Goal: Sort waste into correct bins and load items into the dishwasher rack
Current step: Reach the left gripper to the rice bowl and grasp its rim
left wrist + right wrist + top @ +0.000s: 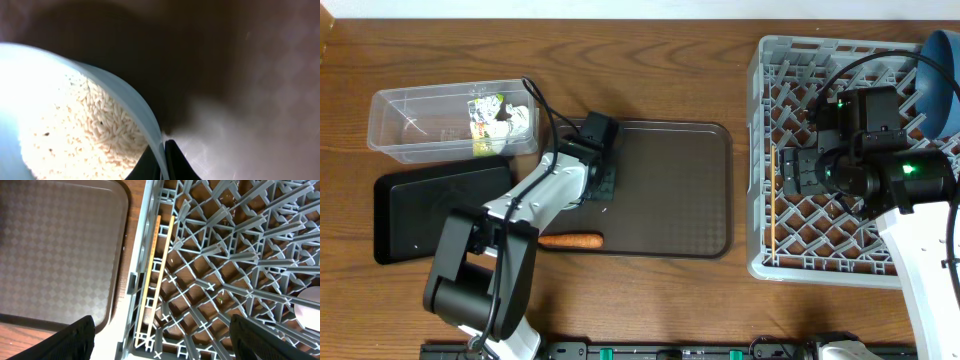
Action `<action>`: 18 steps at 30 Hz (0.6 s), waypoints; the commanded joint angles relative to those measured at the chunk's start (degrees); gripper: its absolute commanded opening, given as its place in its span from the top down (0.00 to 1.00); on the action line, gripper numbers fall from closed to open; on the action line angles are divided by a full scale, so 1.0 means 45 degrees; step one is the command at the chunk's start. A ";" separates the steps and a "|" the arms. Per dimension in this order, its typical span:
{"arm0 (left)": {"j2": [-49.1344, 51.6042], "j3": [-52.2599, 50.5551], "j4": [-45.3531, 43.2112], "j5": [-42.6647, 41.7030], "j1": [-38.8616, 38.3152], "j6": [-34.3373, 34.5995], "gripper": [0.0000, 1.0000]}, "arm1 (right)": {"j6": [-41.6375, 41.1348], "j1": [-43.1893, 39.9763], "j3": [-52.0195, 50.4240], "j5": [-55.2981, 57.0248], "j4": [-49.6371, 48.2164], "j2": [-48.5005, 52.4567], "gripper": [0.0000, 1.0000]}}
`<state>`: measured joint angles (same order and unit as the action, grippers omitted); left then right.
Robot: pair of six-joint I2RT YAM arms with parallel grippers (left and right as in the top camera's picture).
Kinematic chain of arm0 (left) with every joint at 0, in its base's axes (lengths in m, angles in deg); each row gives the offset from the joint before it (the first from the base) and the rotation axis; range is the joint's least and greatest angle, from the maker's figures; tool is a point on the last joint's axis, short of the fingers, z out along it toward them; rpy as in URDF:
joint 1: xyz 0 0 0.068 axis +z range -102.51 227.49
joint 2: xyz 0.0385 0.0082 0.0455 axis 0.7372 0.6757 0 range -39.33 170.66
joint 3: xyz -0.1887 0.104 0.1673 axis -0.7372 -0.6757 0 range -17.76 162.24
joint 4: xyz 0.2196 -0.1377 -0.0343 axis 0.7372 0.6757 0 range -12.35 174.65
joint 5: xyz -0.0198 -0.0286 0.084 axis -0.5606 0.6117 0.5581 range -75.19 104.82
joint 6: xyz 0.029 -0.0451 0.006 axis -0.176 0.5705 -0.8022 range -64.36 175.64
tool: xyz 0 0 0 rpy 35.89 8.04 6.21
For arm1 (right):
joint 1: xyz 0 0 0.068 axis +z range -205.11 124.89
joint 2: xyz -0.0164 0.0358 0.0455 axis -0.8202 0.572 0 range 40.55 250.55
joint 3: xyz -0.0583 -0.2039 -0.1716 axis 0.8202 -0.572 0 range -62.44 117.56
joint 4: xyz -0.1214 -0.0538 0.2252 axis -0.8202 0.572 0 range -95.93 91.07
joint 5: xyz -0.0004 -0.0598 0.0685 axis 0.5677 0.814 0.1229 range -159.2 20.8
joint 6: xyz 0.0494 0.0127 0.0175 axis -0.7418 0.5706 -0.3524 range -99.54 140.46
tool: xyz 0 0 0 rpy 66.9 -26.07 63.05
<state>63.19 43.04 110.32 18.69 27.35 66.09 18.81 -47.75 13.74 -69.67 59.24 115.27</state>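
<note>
My left fingers pinch the rim of a pale blue bowl, rice still in it, lower left of the wrist view. My right fingers hang spread over the dishwasher rack, chopsticks and dark blue plate already loaded. The wrapper is in the clear tub; the carrot stick lies on the brown tray.

surface: brown wood-grain table | far edge: pale strip | light: even, soft shadows
</note>
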 commanded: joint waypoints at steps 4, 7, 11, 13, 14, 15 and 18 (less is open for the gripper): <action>-0.1783 0.0301 0.1355 -0.0034 -0.0005 0.0063 0.94 | 0.0243 -0.0068 0.0024 -0.0092 0.0005 0.0039 0.15; -0.2584 0.0301 0.2118 -0.0029 0.0165 0.0068 0.94 | 0.0243 -0.0068 0.0024 -0.0092 0.0005 0.0039 0.15; -0.3585 0.0301 0.2948 -0.0034 0.0937 0.0068 0.94 | 0.0243 -0.0068 0.0024 -0.0092 0.0005 0.0039 0.15; -0.4017 0.0301 0.3118 -0.0044 0.1579 0.0068 0.94 | 0.0243 -0.0068 0.0024 -0.0092 0.0005 0.0039 0.15; -0.4182 0.0301 0.3133 -0.0049 0.1904 0.0068 0.94 | 0.0243 -0.0068 0.0024 -0.0092 0.0010 0.0039 0.15; -0.4318 0.0301 0.3113 -0.0049 0.2244 0.0068 0.94 | 0.0243 -0.0068 0.0024 -0.0092 0.0010 0.0039 0.15; -0.4585 0.0301 0.2963 -0.0214 0.3492 0.0058 0.93 | 0.0243 -0.0068 0.0024 -0.0092 0.0019 0.0039 0.16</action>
<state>43.86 43.04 123.78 17.75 39.33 66.12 18.81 -47.75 13.74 -69.67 59.24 115.27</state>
